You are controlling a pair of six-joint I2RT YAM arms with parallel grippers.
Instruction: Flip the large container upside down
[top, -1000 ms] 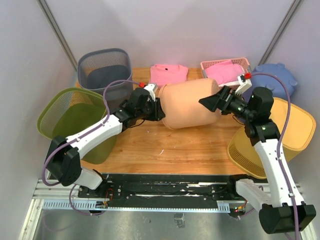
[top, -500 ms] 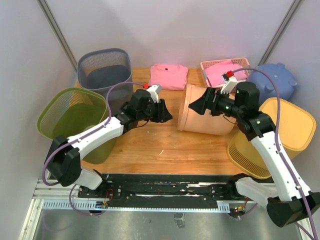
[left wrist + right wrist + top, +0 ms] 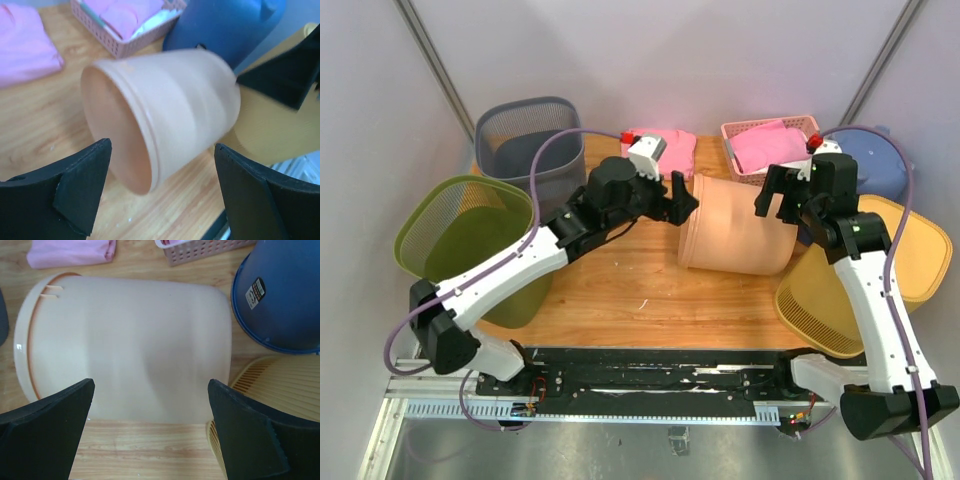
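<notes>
Container [image 3: 735, 228] lay on its side on the tabletop [image 3: 620, 290], mouth toward the left tool [image 3: 682, 200], which gaped wide just off its rim. The right tool [image 3: 782, 195] was also spread wide over its closed end, gripping nothing. Risk: an uneven push would roll the round wall into the yellow bin [image 3: 910, 250] beside it.

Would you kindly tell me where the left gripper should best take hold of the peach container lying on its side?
Probably the rim of the peach container, approached from the left arm's side. The open mouth faces the left gripper, and the thin lip suits a pinch; the rounded body looks too wide to span.
</notes>
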